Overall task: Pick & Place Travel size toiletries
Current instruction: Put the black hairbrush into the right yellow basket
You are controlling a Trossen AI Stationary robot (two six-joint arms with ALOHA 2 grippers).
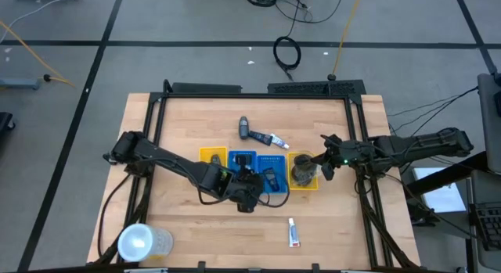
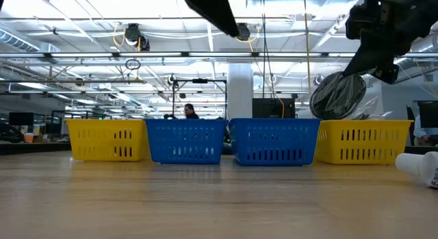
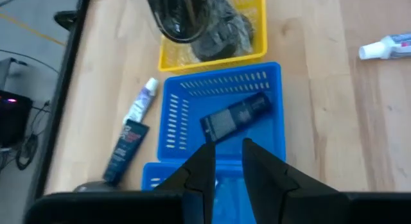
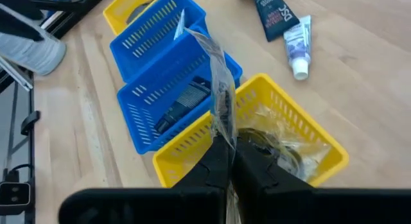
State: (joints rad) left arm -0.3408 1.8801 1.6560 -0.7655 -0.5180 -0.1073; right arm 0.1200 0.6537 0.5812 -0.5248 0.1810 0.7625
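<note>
Four slotted trays stand in a row: yellow (image 1: 210, 156), blue (image 1: 241, 159), blue (image 1: 271, 165), yellow (image 1: 305, 179). My right gripper (image 4: 225, 161) is shut on the clear wrap of a dark mesh puff (image 2: 339, 95) over the right yellow tray (image 4: 289, 131). My left gripper (image 3: 226, 165) hovers open above the blue trays, touching nothing. A dark tube (image 3: 236, 116) lies flat in the blue tray (image 3: 270, 131) below it. A dark tube (image 1: 245, 130) and a white tube (image 1: 274, 140) lie beyond the trays; another white tube (image 1: 293, 231) lies nearer. My right gripper pinches the clear plastic wrap (image 4: 220, 112) of the mesh puff between its two fingers, coming from above and the table's right. The wrapped puff (image 2: 339, 95) hangs below the fingers, its lower end about level with the yellow tray's rim (image 2: 363, 122).
A large clear whitish cup (image 1: 142, 242) lies near the table's near left corner. The black frame (image 1: 156, 109) runs along the far and side edges. Bare wood (image 1: 344, 226) lies between the trays and the near edge, apart from the white tube.
</note>
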